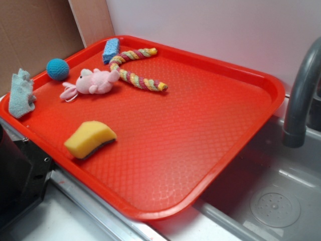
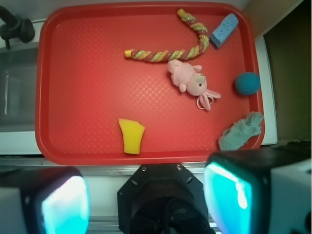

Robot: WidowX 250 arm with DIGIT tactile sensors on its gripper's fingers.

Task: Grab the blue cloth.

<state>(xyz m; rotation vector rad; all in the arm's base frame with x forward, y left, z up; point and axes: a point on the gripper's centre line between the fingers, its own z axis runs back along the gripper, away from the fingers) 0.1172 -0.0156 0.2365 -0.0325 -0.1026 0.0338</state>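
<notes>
The blue cloth (image 1: 21, 94) is a pale blue-grey rag draped over the left rim of the red tray (image 1: 235, 145). In the wrist view the cloth (image 2: 241, 131) lies at the tray's lower right corner. My gripper (image 2: 146, 202) hangs high above the near side of the tray, off the tray's edge. Its two fingers, with cyan-lit pads (image 2: 226, 195), stand far apart with nothing between them. The gripper itself does not show in the exterior view.
On the tray lie a yellow sponge (image 1: 90, 139), a pink plush bunny (image 1: 93, 83), a striped rope toy (image 1: 135, 70), a bright blue sponge (image 1: 111, 49) and a teal ball (image 1: 57, 69). A grey faucet (image 1: 301, 95) and sink (image 1: 273, 201) are at the right. A black robot base (image 1: 17, 170) is at the left.
</notes>
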